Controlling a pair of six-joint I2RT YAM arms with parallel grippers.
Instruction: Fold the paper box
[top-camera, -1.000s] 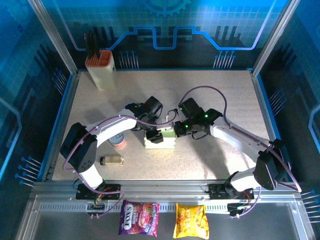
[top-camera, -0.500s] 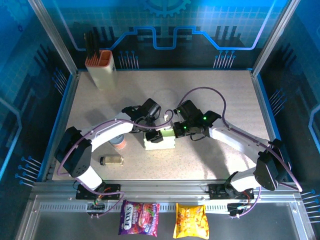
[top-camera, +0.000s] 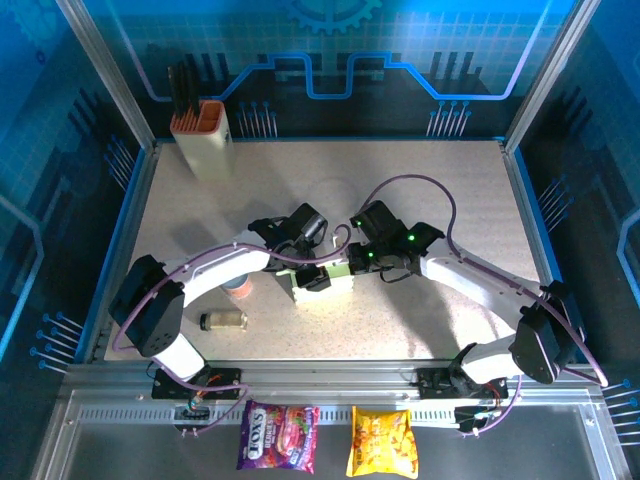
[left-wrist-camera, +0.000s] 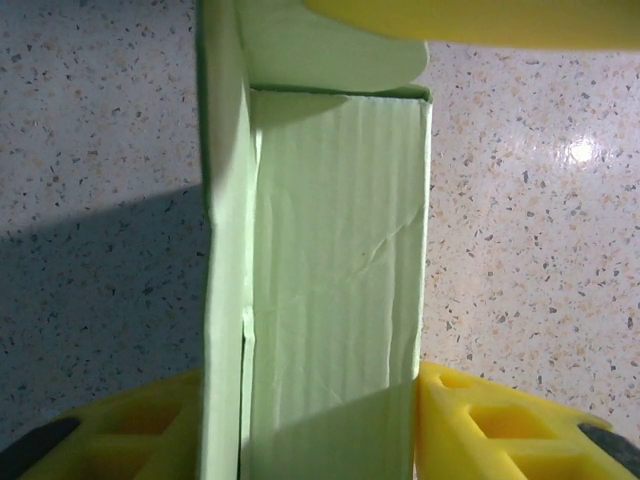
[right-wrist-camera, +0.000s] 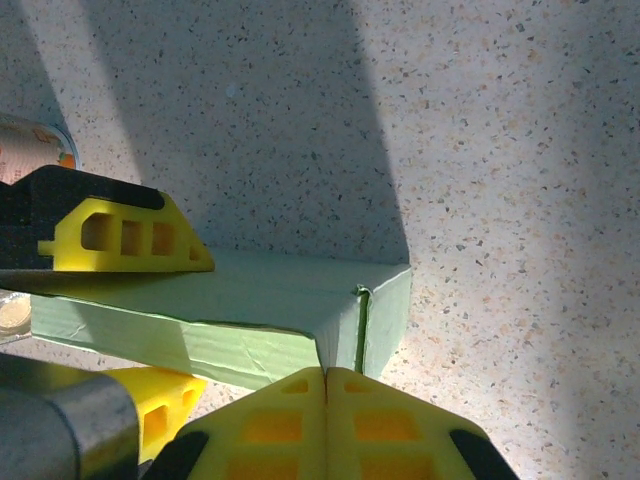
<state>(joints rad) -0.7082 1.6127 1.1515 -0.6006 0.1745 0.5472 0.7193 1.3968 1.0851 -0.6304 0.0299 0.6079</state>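
Mint-green card makes up the paper box (left-wrist-camera: 340, 260), which sits near the middle of the speckled table (top-camera: 430, 200), between the two arms. The left claw (left-wrist-camera: 310, 425) straddles the box across its width, one yellow finger (left-wrist-camera: 480, 420) flat against each long wall, pinching it. That hold looks meant to steady the body and keep the walls square while the end is worked. The right claw (right-wrist-camera: 326, 385) has its fingers pressed together with nothing between them, their joined tips touching the box at the corner seam of its end. Closed like this, it seems to serve as a blunt pusher rather than a gripper. From the left wrist, a rounded flap (left-wrist-camera: 330, 50) at the far end stands out past the walls with the right claw just over it, so tucking that flap in is likely the step in hand. A cream holder (top-camera: 203, 140) stands well apart at the far left corner
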